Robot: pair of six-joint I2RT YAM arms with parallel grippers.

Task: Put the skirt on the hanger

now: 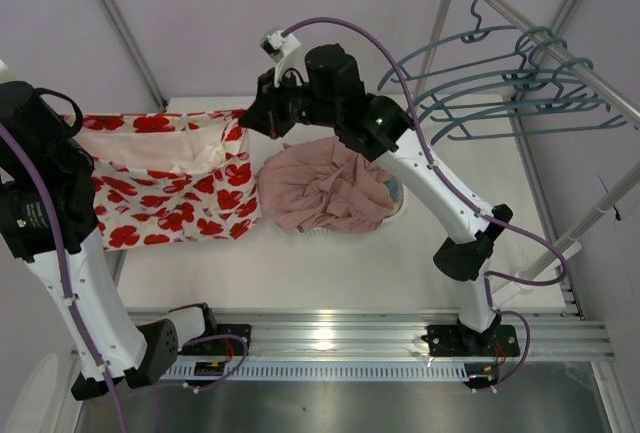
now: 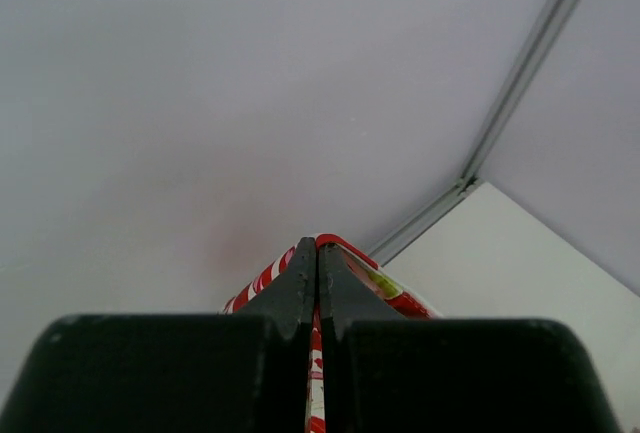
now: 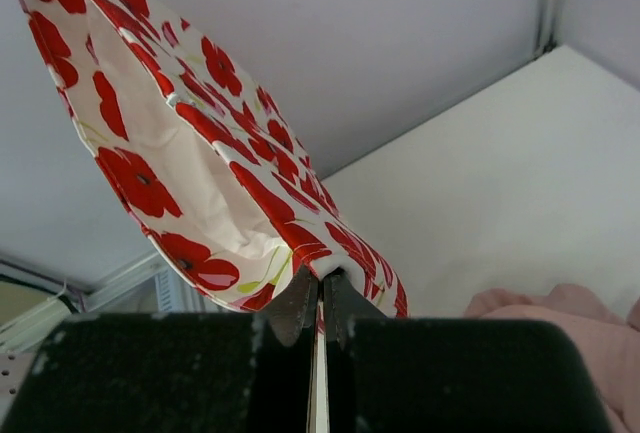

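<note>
The skirt [image 1: 170, 193], white with red poppies, hangs stretched in the air between my two grippers with its waist opening upward. My left gripper [image 2: 317, 253] is shut on the skirt's left waist edge [image 2: 375, 275]; in the top view the arm hides its jaws. My right gripper [image 1: 247, 118] is shut on the skirt's right waist edge [image 3: 300, 243], and the skirt's open inside [image 3: 170, 143] shows in the right wrist view. Several teal-grey hangers [image 1: 500, 93] hang on a rail at the back right, far from both grippers.
A dusty-pink garment [image 1: 325, 188] lies bunched in a white basket on the white table [image 1: 330, 263] under the right arm, and also shows in the right wrist view [image 3: 560, 323]. The metal rail [image 1: 560, 43] and its posts stand along the right side. Purple cables run along both arms.
</note>
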